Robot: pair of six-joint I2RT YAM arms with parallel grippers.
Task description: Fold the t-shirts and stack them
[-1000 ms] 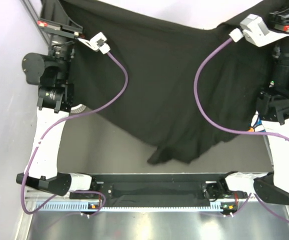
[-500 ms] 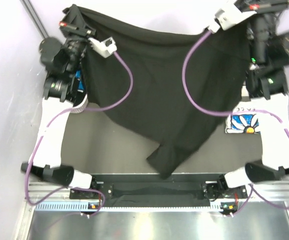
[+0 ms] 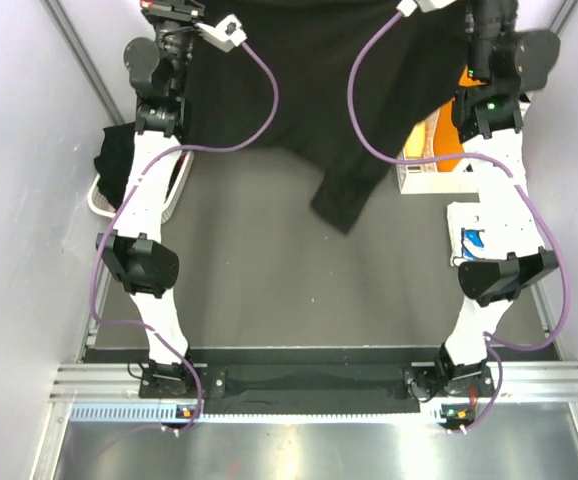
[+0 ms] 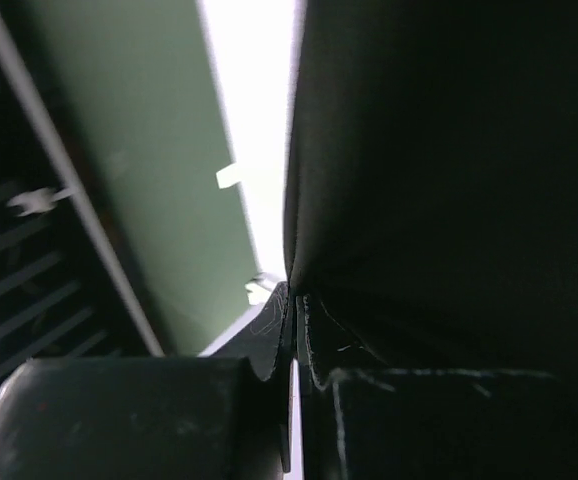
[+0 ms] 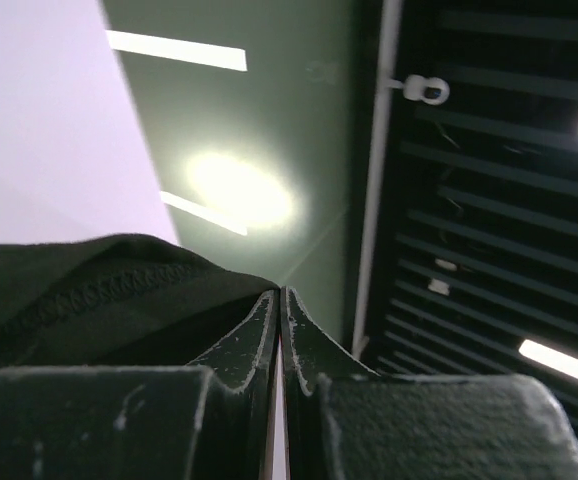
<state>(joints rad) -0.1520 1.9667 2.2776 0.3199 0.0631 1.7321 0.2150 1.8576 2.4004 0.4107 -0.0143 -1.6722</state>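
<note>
Top, left-wrist and right-wrist views. Two t-shirts can be told apart: one black t-shirt [image 3: 319,90], held aloft over the far edge of the surface [image 3: 289,290], and one folded white tee with a blue print [image 3: 466,243], lying by the right edge and partly hidden behind the right arm. Both arms reach far forward, nearly straight, with their wrists at the top border of the top view. The left hand [image 4: 291,340] is fully closed, its fingers pinching the edge of the black fabric. The right hand [image 5: 279,330] is likewise fully closed on a stitched hem of the same shirt. The shirt hangs spread between the two hands, and its lowest corner droops toward the middle of the surface; whether that corner touches cannot be told. A white laundry basket [image 3: 99,200] at the left edge holds a dark garment [image 3: 117,160] of uncertain kind. At the far right stands an orange folder [image 3: 447,135] inside a white slotted container [image 3: 419,180].
</note>
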